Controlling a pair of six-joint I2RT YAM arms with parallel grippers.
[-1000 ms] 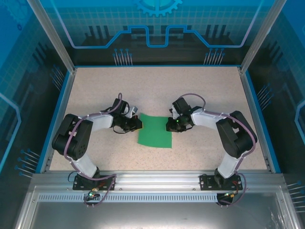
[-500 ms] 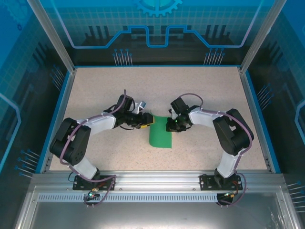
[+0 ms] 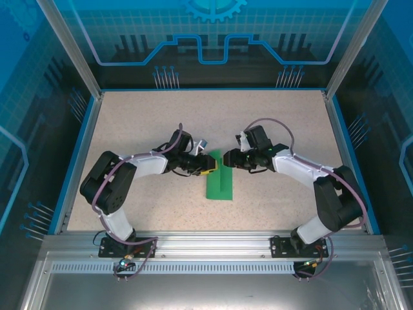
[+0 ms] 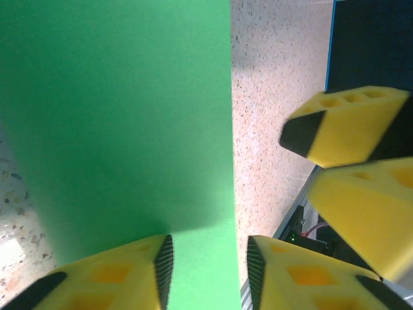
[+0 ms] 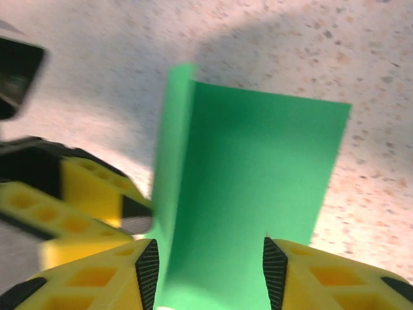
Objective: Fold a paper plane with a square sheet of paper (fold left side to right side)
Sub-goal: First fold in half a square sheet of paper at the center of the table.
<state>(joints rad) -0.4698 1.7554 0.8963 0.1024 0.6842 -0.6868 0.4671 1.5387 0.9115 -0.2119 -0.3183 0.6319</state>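
— Any lettering, labels or numbers to read?
— None legible anywhere.
— Signs or emblems, then?
— A gear emblem (image 3: 213,8), drawn in light blue at the top middle of the back panel (image 3: 129,39). Circuit-style lines (image 3: 213,51) just beneath it, in the same blue. No words with either.

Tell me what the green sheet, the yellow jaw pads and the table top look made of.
Green sheet: thin paper, matte; it holds a crisp fold with one flap standing up.
Yellow pads on the jaws: probably moulded plastic or firm rubber, matte, with cut-out pockets and black tips.
Table top: speckled beige, dull; stone-look laminate or composite, can't tell which.
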